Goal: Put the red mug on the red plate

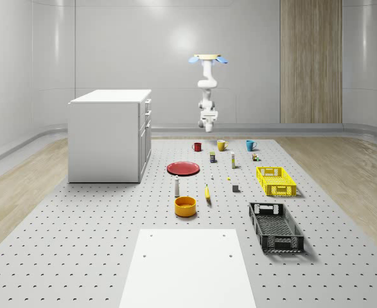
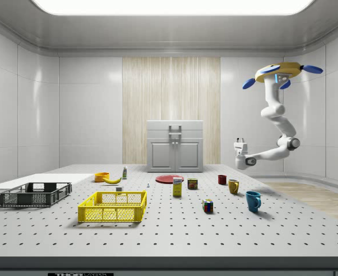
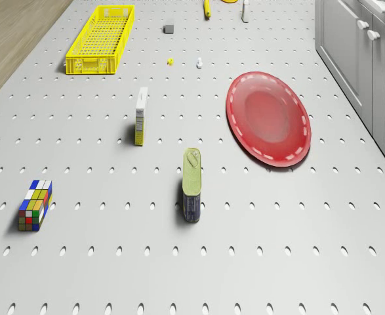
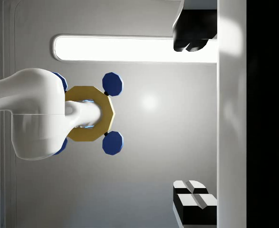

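A drone (image 1: 207, 58) hovers high over the far end of a pegboard table (image 1: 79, 244), its white arm (image 1: 205, 90) hanging below it, just behind a row of three mugs. The whole-scene view lays out the row: a red mug (image 1: 197, 147), a yellow mug (image 1: 221, 145) and a blue mug (image 1: 250, 145), each standing upright on the table. The red mug sits a little beyond the red plate (image 1: 183, 168), apart from it, and the plate lies bare near a white cabinet (image 1: 111, 135).

The side view adds the shape of the arm, which bends down and back so that the claw (image 2: 240, 141) hangs in the air above the red mug, well clear of it and turned upward. The drone's own camera looks down on the plate, a tin standing upright, a small box (image 3: 141, 116), a puzzle cube (image 3: 35, 205) and a yellow basket (image 3: 100, 39).

The wrist view looks up at the drone's yellow body and blue rotors against the lit ceiling. In it, the two fingers (image 4: 191, 202) stand wide apart, with nothing between them and nothing touching them
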You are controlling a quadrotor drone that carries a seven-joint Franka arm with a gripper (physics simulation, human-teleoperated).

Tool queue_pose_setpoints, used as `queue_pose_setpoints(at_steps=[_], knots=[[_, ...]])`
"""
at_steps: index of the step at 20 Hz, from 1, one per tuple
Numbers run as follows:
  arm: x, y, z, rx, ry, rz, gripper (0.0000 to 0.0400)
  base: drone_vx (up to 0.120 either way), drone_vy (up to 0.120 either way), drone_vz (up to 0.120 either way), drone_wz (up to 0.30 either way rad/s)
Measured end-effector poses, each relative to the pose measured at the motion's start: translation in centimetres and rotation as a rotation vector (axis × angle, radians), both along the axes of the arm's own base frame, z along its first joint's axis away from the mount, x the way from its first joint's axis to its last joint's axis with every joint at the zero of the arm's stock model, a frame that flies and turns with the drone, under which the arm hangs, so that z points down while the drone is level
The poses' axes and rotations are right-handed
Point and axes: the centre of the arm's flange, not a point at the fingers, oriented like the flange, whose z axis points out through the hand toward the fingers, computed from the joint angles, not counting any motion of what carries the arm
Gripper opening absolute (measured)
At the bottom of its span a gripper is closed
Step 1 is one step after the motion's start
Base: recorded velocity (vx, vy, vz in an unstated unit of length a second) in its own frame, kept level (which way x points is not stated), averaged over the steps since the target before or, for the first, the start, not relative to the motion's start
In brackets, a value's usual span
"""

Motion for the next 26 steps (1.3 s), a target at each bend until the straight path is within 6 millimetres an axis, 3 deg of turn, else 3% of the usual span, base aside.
queue_pose_setpoints(at_steps=[17, 26], knots=[[-0.1, 0.7, 0.0, -0.074, -0.013, -0.002, 0.04, 0.12, -0.12, 0.0, 0.0], [-0.2, 3.4, -0.6, -0.351, -0.019, -0.008, 0.04, 0.12, -0.009, 0.0, 0.0]])
